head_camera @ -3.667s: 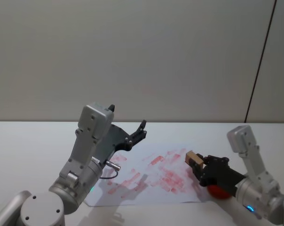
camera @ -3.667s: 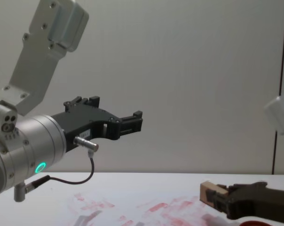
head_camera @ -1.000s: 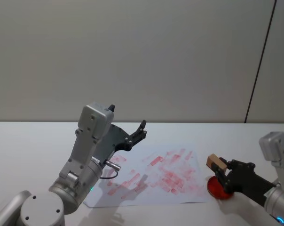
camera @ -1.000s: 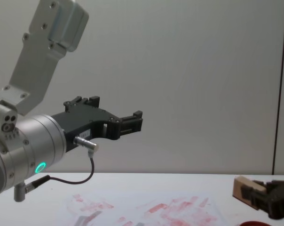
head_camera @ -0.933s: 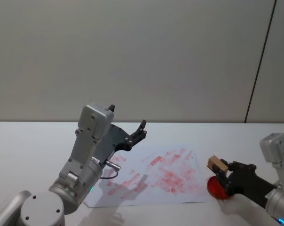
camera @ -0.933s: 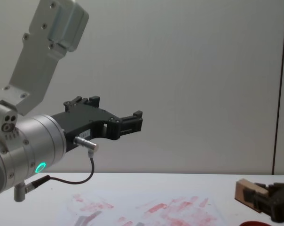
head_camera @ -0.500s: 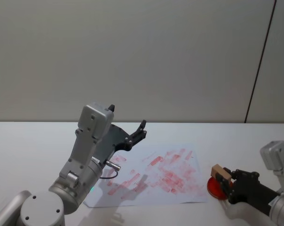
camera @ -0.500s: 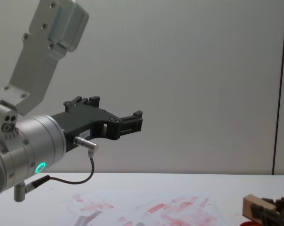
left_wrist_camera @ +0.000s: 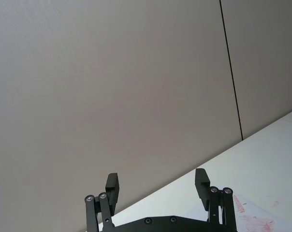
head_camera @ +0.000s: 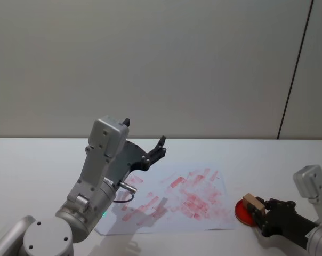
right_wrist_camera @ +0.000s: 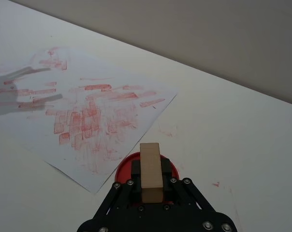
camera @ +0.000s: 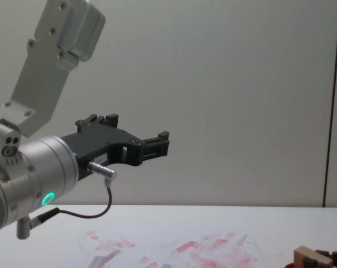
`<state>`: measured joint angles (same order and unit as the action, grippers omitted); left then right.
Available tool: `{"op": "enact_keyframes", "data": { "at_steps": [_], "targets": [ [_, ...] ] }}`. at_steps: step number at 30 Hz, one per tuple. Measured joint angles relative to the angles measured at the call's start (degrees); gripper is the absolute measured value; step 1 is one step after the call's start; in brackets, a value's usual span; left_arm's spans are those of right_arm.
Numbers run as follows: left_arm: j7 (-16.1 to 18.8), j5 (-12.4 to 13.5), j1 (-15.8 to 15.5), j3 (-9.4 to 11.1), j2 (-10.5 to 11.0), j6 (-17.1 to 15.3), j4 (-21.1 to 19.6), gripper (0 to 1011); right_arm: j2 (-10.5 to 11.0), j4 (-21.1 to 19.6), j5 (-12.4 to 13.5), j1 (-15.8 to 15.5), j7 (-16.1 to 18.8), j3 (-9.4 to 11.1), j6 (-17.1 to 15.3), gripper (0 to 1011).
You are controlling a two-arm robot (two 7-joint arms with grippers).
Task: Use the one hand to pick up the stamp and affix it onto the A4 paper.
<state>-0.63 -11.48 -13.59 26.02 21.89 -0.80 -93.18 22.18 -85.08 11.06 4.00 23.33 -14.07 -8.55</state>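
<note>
The stamp (head_camera: 252,202) sits at the lower right of the head view, pinched between the fingers of the right gripper (head_camera: 260,208), right over the red ink pad (head_camera: 244,212). In the right wrist view the wooden block (right_wrist_camera: 150,171) pokes out from the clamped fingers with the pad's red disc (right_wrist_camera: 127,167) directly under it, touching or nearly so, I can't tell which. What's changed: a few seconds back that block was up by the right edge of the A4 paper (head_camera: 171,202), and since then it's slid off to the right and dropped lower and lower onto the pad. So my guess is the stamp is being put back on the ink pad, with the right gripper about to open and let it go; the paper's already covered in smeared red marks. The left gripper (left_wrist_camera: 158,188) hangs raised above the left part of the sheet, fingers spread with nothing between them, idle. No brand, label or readable writing anywhere; the red marks are just blotches.
</note>
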Motion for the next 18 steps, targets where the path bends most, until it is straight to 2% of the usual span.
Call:
{"op": "enact_keyframes", "data": {
  "at_steps": [8, 15, 18],
  "targets": [
    [0.0, 0.0, 0.0, 0.0, 0.0, 0.0, 0.0, 1002, -0.4, 1.4, -0.3, 0.7, -0.1, -0.2, 0.1, 229],
    [0.0, 0.0, 0.0, 0.0, 0.0, 0.0, 0.0, 1002, -0.7, 2.0, -0.3, 1.1, -0.1, -0.4, 0.2, 474],
    [0.0, 0.0, 0.0, 0.0, 0.0, 0.0, 0.0, 1002, -0.7, 2.0, -0.2, 1.2, -0.1, -0.4, 0.2, 534]
  ]
}}
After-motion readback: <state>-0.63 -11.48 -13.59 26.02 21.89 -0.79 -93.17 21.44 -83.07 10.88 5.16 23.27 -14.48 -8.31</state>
